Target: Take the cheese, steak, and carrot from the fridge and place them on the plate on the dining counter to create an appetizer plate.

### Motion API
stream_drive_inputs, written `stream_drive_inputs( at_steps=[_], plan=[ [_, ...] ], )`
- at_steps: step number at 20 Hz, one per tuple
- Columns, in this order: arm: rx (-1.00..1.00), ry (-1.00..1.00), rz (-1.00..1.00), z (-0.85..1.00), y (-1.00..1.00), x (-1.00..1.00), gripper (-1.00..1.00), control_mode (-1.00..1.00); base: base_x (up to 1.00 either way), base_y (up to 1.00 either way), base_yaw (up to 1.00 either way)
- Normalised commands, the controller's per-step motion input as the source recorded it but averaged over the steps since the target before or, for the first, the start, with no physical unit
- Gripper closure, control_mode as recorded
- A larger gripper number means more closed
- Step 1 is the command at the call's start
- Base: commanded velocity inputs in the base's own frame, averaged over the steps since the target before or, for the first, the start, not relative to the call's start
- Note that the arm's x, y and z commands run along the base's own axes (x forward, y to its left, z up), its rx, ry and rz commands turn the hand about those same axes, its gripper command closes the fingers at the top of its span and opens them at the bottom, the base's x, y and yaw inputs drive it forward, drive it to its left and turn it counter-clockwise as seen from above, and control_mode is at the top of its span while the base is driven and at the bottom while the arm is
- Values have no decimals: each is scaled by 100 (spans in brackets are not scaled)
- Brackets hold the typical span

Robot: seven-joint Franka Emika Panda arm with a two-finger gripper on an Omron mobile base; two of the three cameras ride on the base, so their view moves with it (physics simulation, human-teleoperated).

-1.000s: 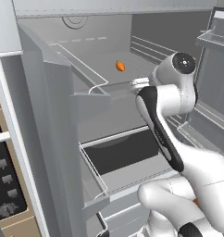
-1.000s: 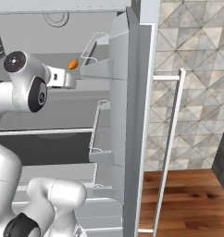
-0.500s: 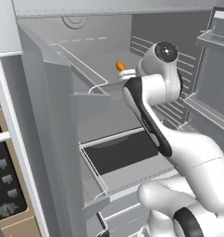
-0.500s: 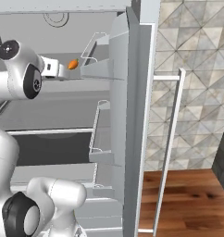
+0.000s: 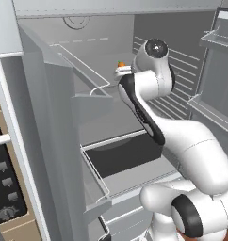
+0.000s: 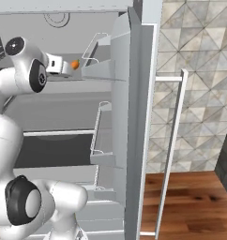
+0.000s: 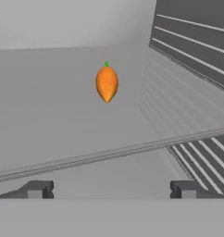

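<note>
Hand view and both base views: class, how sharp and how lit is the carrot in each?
Hand view: carrot crisp, evenly lit, no glare, no clear shadow on the shelf. Left base view: carrot a small soft speck mostly behind the arm. Right base view: carrot small, slightly blurry, flat lighting.

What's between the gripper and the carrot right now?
Nothing visible. In the hand view the carrot lies alone on the bare fridge shelf, ahead of the open gripper; only the shelf's front rail crosses below it.

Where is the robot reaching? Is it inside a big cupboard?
It looks like the inside of a fridge in a kitchen. You can see a grey shelf holding a little orange carrot, wire-railed door shelves, and a drawer lower down.
</note>
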Motion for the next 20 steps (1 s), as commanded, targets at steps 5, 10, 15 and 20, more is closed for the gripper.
stream_drive_inputs(
  at_steps=[5, 10, 15, 20],
  plan=[
    [0, 0, -7, 0, 0, 45, -100, -100, 0, 0, 0],
    [1, 0, -8, 7, 0, 56, -100, -100, 0, 0, 0],
    [0, 0, -7, 10, 0, 45, -100, -100, 0, 0, 0],
    [0, 3, -3, 0, 0, 47, -100, -100, 0, 0, 0]
  ],
)
